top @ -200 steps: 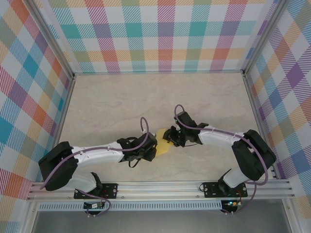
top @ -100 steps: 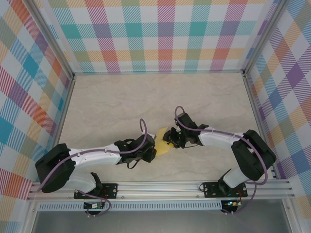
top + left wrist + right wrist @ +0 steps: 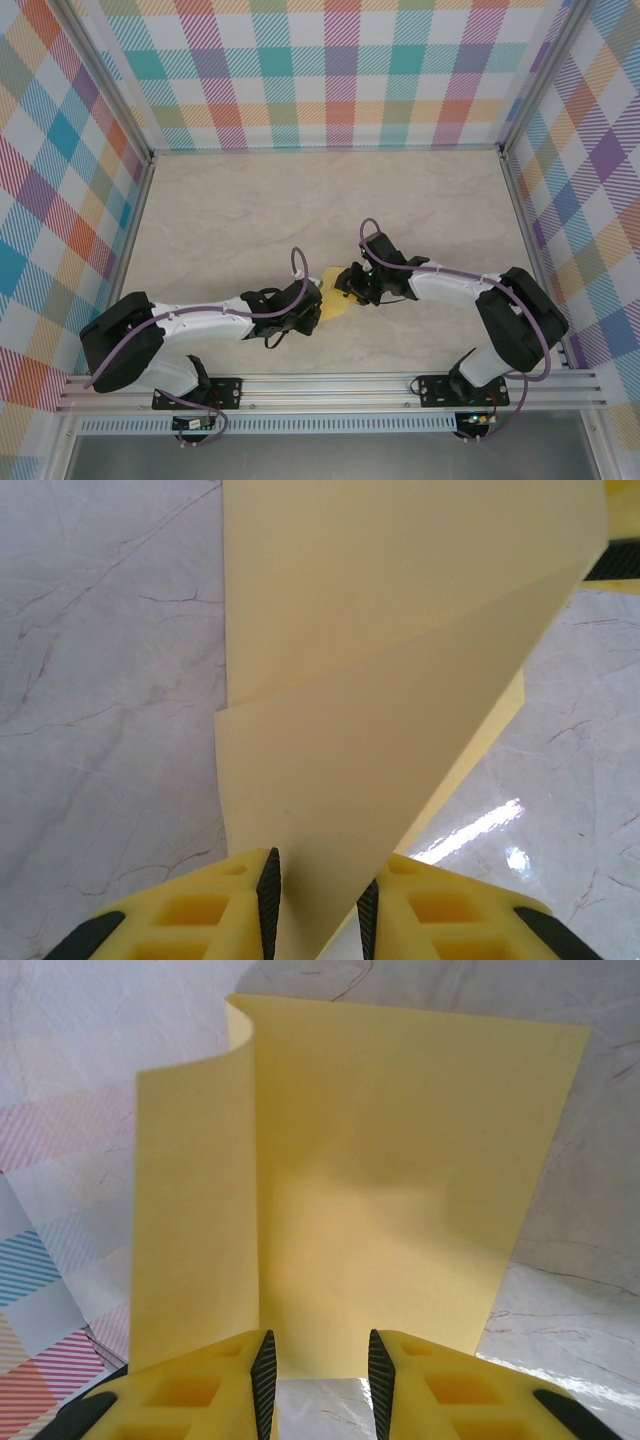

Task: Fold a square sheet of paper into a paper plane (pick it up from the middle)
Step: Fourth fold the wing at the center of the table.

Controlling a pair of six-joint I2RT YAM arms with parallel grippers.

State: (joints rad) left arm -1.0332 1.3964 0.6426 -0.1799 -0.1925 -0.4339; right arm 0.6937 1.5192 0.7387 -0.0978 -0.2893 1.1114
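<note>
The square sheet of paper (image 3: 335,300) is a creased yellow piece lying on the marble table between the two grippers. In the left wrist view the paper (image 3: 380,630) narrows to a wedge that runs between the fingers of my left gripper (image 3: 315,870), whose pads stand apart with a gap. My left gripper (image 3: 310,308) sits at the sheet's near-left side. My right gripper (image 3: 348,283) is at its far-right side. In the right wrist view the paper (image 3: 400,1190) starts at the tips of my right gripper (image 3: 318,1345), open over bare table, with one flap curled up on the left.
Plaid walls (image 3: 320,70) close the table on the left, back and right. An aluminium rail (image 3: 330,390) runs along the near edge by the arm bases. Bare marble table (image 3: 250,210) stretches behind the grippers.
The left jaws have narrowed a little around the paper wedge. The left arm's elbow shifted slightly. The paper and the right arm stay where they were.
</note>
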